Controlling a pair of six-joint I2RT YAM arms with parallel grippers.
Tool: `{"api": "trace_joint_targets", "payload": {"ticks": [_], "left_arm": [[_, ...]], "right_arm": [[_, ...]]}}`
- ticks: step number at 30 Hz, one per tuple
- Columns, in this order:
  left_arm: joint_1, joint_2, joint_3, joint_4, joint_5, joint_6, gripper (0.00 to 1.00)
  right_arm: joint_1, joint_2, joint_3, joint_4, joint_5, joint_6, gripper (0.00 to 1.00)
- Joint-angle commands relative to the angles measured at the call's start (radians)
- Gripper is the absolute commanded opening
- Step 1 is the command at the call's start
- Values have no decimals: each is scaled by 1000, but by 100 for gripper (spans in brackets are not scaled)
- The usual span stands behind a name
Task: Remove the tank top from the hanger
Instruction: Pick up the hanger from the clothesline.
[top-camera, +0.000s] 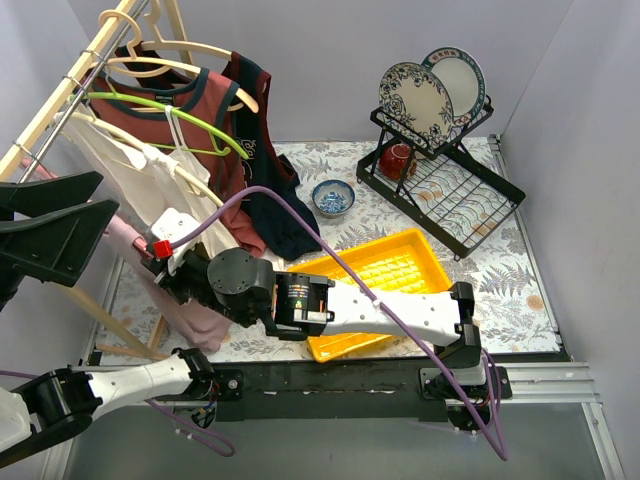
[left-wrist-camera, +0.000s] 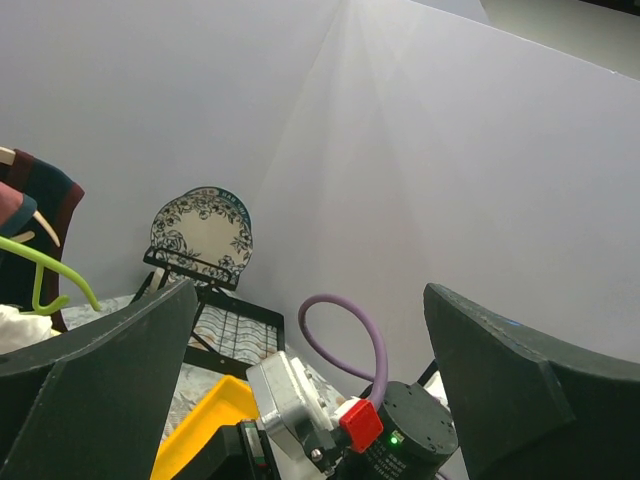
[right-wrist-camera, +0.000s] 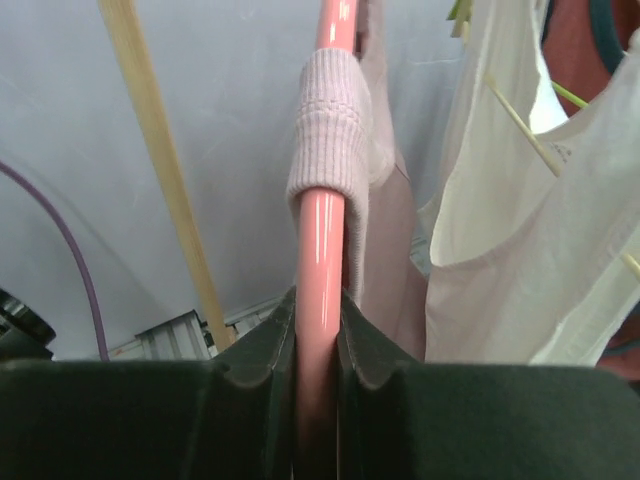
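A pale pink tank top (right-wrist-camera: 330, 130) hangs with its ribbed strap looped over a glossy pink hanger (right-wrist-camera: 322, 250). My right gripper (right-wrist-camera: 318, 320) is shut on that hanger's bar, just below the strap. From above, the right gripper (top-camera: 165, 265) sits at the left among the hanging clothes, with the pink tank top (top-camera: 200, 320) draped beside it. My left gripper (top-camera: 105, 192) is raised at the far left, close to the camera. In its wrist view the left gripper (left-wrist-camera: 310, 300) is wide open with nothing between its fingers, facing the wall, with the right arm's wrist low in the view.
A wooden clothes rack (top-camera: 60, 90) carries a white top (top-camera: 140, 175), a maroon top (top-camera: 200, 100) and a navy top (top-camera: 270, 190), with a green hanger (top-camera: 190, 115). On the table are a yellow tray (top-camera: 380, 270), a small bowl (top-camera: 332, 197) and a dish rack (top-camera: 450, 190) with plates.
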Motion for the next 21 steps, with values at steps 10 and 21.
{"api": "trace_joint_targets", "payload": {"ticks": [10, 21], "left_arm": [[-6, 38, 20, 21, 1, 15, 98], [-4, 27, 25, 75, 32, 3, 98]], "right_arm": [[4, -72, -104, 381, 107, -145, 1], [4, -132, -170, 575, 79, -201, 1]]}}
